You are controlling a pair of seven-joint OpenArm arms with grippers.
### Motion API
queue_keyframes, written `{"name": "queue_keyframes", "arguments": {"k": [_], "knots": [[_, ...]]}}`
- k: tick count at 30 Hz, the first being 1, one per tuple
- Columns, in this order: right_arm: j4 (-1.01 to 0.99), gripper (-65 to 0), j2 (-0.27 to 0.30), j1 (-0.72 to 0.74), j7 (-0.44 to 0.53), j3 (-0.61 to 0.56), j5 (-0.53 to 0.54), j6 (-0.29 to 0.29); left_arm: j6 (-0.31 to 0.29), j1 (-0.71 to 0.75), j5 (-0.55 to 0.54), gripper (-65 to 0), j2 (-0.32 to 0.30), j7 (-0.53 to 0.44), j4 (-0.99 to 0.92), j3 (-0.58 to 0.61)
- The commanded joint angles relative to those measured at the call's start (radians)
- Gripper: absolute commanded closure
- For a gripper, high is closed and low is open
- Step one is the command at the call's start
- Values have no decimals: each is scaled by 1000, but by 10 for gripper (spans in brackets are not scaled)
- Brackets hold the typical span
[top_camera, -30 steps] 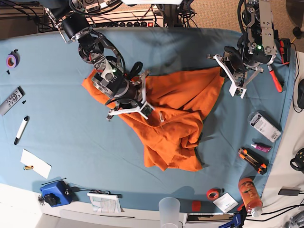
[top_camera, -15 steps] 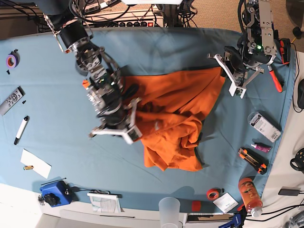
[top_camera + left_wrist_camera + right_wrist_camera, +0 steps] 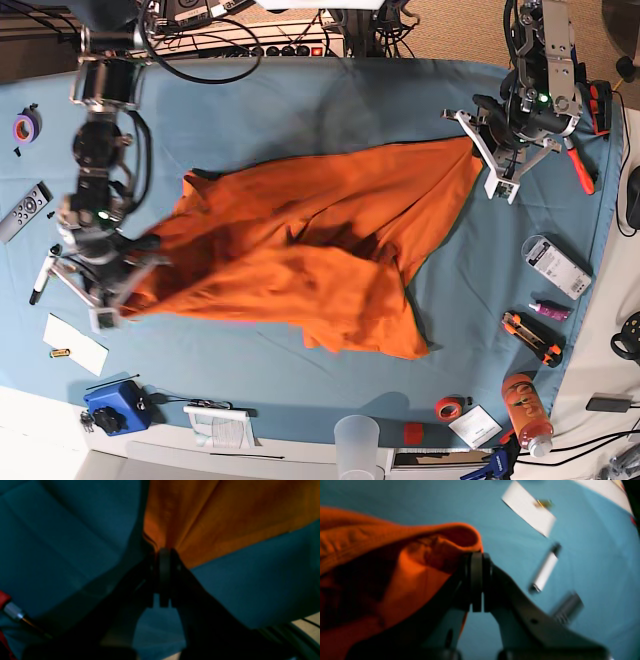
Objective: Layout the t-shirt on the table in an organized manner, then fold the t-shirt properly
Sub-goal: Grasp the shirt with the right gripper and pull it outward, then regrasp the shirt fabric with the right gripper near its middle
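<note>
The orange t-shirt [image 3: 310, 245] is stretched across the blue-teal table [image 3: 330, 100] between my two grippers. My right gripper [image 3: 128, 285], at the left in the base view, is shut on a shirt edge; in the right wrist view the closed fingers [image 3: 477, 580] pinch a folded hem [image 3: 395, 555]. My left gripper [image 3: 478, 150], at the far right, is shut on the shirt's other corner; the left wrist view shows its jaws closed on orange cloth [image 3: 212, 517]. The lower part of the shirt bunches toward the front right [image 3: 390, 335].
A marker [image 3: 44, 273], a remote [image 3: 24, 212], white paper [image 3: 75, 344] and purple tape [image 3: 25, 126] lie at the left. Pliers [image 3: 580, 165], a white box [image 3: 556, 266], cutters [image 3: 532, 336] and an orange bottle [image 3: 526, 412] line the right edge. A cup [image 3: 357, 445] stands at the front.
My right gripper has swung far left and toward the front, dragging the shirt edge with it and spreading the cloth wide. The left gripper has held its corner almost still.
</note>
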Motion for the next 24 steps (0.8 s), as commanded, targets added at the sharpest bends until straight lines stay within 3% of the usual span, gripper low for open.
{"name": "queue_keyframes", "arguments": {"k": [1, 6, 13, 18, 19, 22, 24], "knots": [[17, 0, 27, 5, 16, 29, 6, -6, -4, 2, 23, 0, -14, -1, 19, -8], [17, 0, 57, -92, 17, 101, 42, 9, -8, 7, 47, 0, -45, -1, 19, -19], [17, 0, 59, -187, 23, 115, 42, 6, -8, 7, 46, 0, -58, -1, 19, -45], [18, 0, 59, -202, -40, 115, 42, 19, -8, 7, 46, 0, -57, -5, 19, -45], [18, -38, 59, -201, -64, 115, 42, 37, -8, 7, 46, -2, -57, -5, 19, -45], [19, -134, 59, -201, -133, 115, 41, 71, -8, 6, 46, -178, -57, -12, 19, -45], [24, -138, 60, -195, -170, 115, 28, 69, -8, 3, 46, -234, -58, -11, 19, -45]]}}
